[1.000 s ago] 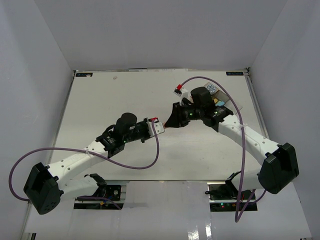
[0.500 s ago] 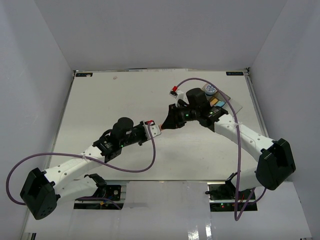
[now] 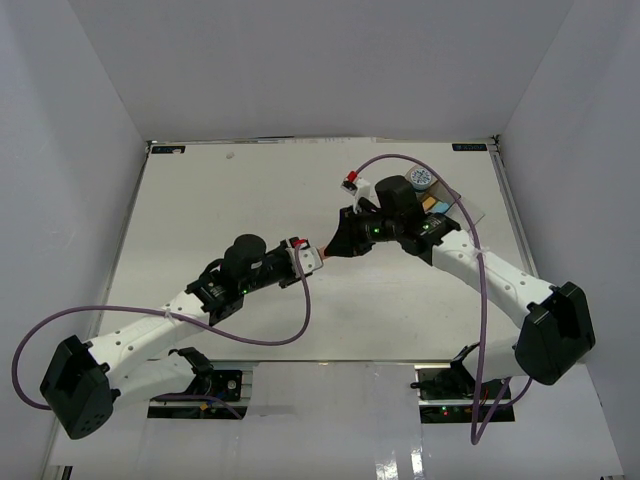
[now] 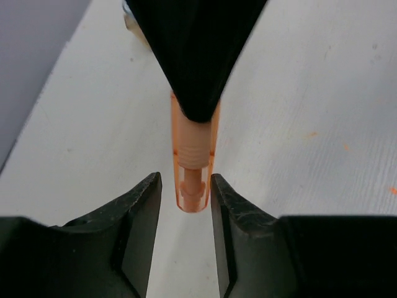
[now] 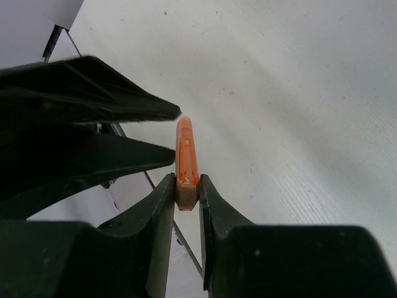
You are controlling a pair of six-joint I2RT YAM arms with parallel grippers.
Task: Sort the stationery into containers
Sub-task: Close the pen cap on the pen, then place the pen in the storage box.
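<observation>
A white bench (image 3: 220, 200) sits inside pale walls. The left end effector (image 4: 185, 186) is released, its jaws flanking the free end of the orange piece (image 4: 193, 162) without touching it. The right end effector (image 5: 185, 186) clenches the other end, mid-bench. Beyond, at the far right, are the containers (image 3: 457, 207), with a patterned roll (image 3: 421, 179) at their far edge.

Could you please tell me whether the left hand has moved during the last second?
Yes. The left hand has drawn back slightly, toward the near left, away from the far edge of the table.
</observation>
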